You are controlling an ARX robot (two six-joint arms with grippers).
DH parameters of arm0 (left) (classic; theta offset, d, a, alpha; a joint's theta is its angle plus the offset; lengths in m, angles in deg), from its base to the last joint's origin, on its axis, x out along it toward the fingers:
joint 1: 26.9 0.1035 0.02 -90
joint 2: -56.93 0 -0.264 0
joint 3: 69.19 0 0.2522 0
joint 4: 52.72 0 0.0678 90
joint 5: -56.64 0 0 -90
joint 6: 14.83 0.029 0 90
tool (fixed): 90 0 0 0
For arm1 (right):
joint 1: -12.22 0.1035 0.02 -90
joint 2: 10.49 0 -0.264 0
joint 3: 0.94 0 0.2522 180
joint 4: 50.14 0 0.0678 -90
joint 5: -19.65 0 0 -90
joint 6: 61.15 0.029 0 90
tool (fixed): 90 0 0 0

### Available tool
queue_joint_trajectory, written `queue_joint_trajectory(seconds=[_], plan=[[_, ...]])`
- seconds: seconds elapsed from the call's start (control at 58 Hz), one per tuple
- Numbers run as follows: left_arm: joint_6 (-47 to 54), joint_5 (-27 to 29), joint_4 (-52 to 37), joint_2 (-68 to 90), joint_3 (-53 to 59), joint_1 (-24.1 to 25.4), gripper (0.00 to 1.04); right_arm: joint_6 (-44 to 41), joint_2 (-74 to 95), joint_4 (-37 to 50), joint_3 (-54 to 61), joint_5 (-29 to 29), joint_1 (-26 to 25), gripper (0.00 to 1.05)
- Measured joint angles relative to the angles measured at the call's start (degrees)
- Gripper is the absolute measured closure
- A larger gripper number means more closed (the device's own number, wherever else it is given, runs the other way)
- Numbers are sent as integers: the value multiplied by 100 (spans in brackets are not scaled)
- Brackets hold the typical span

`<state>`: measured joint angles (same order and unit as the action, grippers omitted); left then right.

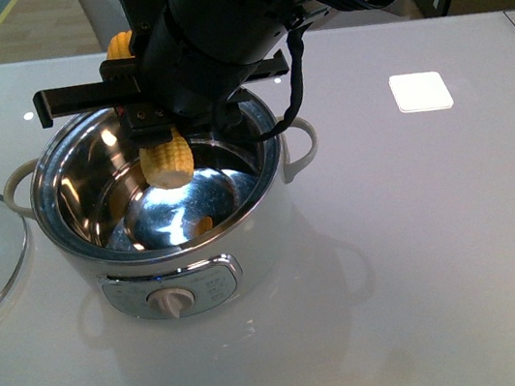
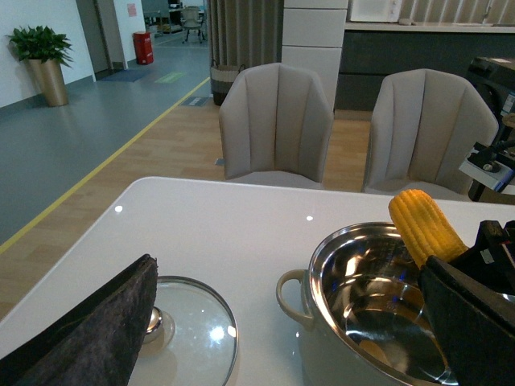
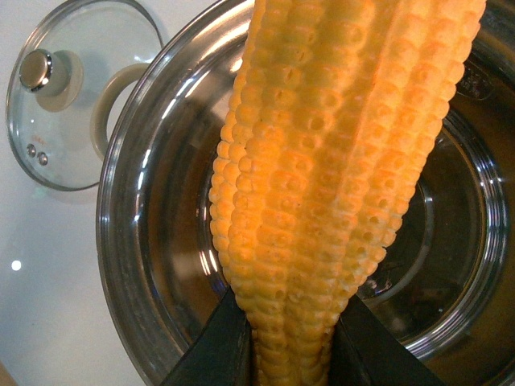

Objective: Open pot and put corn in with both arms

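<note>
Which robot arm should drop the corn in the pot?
The right one. Its claw already pinches the corn, hanging over the open pot. The left claw sits off by the glass lid on the table and holds nothing, so it would probably just be in the way.

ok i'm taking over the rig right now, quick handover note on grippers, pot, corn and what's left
Right gripper: shut on the corn, holding it tilted over the open pot, its lower end inside the rim.
Left gripper: open, holding nothing.
Pot: on the white table, steel bowl shows nothing in it.
Glass lid: off, lying flat on the table beside the pot.
Done: pot opened, corn picked up and brought over it.
Left: release the corn into the bowl, then pull the right arm clear.
</note>
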<state>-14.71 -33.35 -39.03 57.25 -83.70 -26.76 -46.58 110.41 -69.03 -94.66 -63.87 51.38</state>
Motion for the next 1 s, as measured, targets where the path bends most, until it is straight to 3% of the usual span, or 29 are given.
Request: queue_joint_trajectory(seconds=[0.052,0.276,0.534,0.793,1.0], plan=[[0,0,0,0,0,0,7,7,11,-7,0,-4,11,89],[0,0,0,0,0,0,7,92,37,-24,0,-26,26,48],[0,0,0,0,0,0,7,114,37,-22,0,-131,-20,8],[0,0,0,0,0,0,7,295,-232,219,302,-151,-319,9],[0,0,0,0,0,0,7,315,-955,723,946,-796,-933,9]])
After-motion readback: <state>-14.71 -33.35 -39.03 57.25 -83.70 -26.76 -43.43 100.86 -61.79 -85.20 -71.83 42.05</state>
